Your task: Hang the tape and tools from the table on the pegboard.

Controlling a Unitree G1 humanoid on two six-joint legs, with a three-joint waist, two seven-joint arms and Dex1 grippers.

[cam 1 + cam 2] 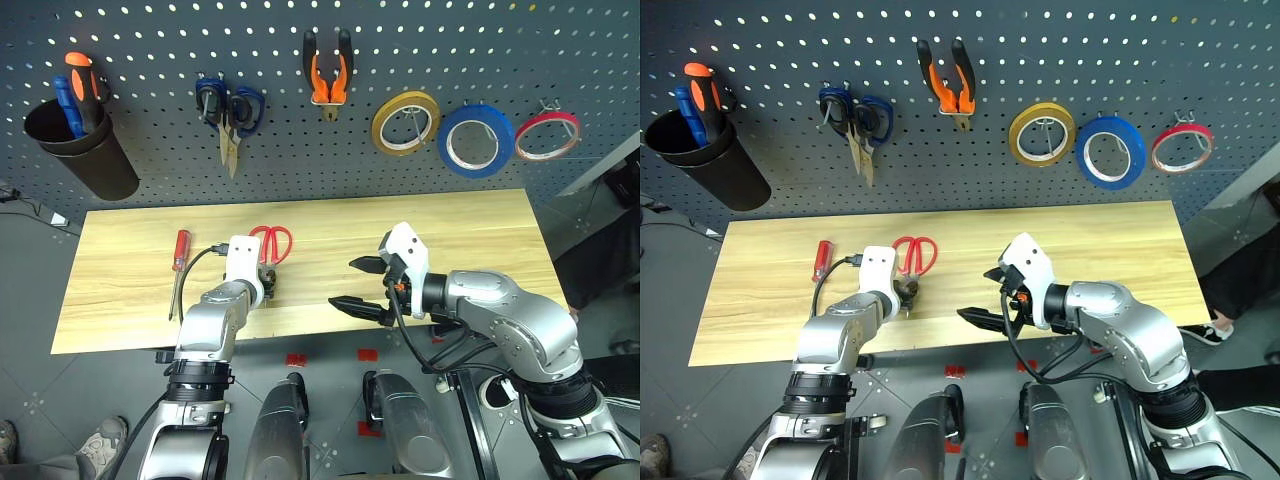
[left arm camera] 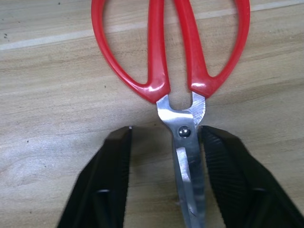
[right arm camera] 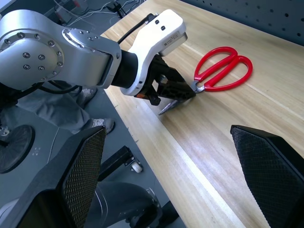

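On table (image 1: 480, 230): one scissors (image 1: 272, 243), one screwdriver (image 1: 180, 262)

The red-handled scissors (image 2: 183, 90) are cut off at handle loops and blade tip in the left wrist view.

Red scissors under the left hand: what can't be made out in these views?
- Red scissors: blade tips cut off by the left wrist view's edge; head views hide the blades behind the left hand.
- Whether both fingers touch the blades: unclear; a gap shows at one.
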